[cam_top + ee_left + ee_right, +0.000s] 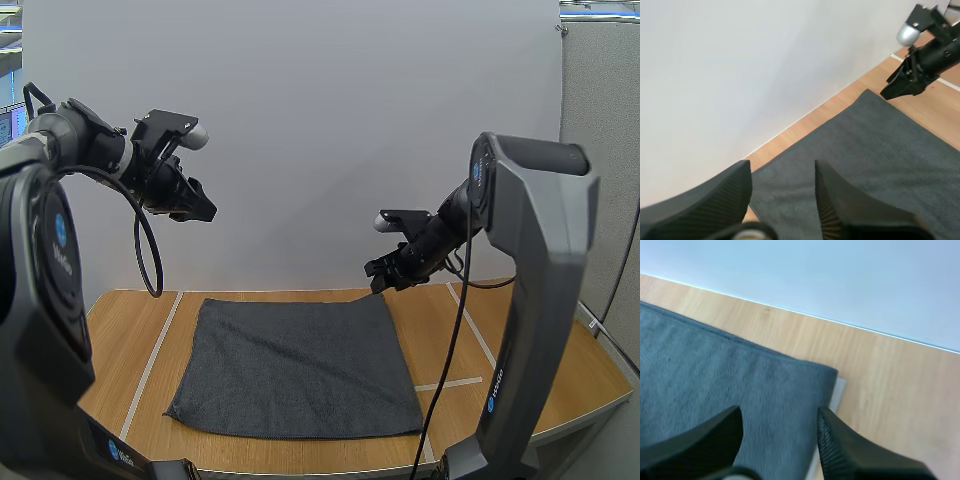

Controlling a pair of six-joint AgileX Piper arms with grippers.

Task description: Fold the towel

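Wooden surface (120,340) carries the dark grey towel (300,365), spread flat with no fold made; left jaws apart and empty, high over its far left corner; right jaws apart and empty, close above its far right corner; grasping and folding all still to do

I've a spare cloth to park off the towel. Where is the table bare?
Bare wood lies right of the towel, across the white tape lines, and in a narrower strip of table along its left edge. The towel's far right corner is crowded: the right gripper hangs open over it.
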